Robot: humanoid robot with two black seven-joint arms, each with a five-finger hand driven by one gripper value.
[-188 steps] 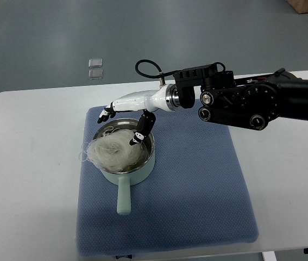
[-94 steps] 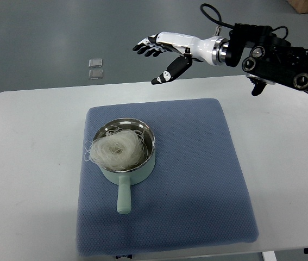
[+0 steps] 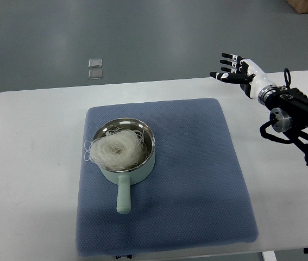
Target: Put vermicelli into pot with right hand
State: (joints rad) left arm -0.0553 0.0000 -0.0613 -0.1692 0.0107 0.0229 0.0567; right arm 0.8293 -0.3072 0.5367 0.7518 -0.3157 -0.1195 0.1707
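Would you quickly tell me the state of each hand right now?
Right hand: open, fingers spread, holding nothing, above the table's far right edge.
Left hand: not in view.

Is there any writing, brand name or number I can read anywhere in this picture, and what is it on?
No text can be read anywhere.
Blue mat: a small dark tag at its near edge, too small to read.
Pot: no label visible.
Right hand and its arm: no legible markings.
Two small clear squares on the floor: no print visible.
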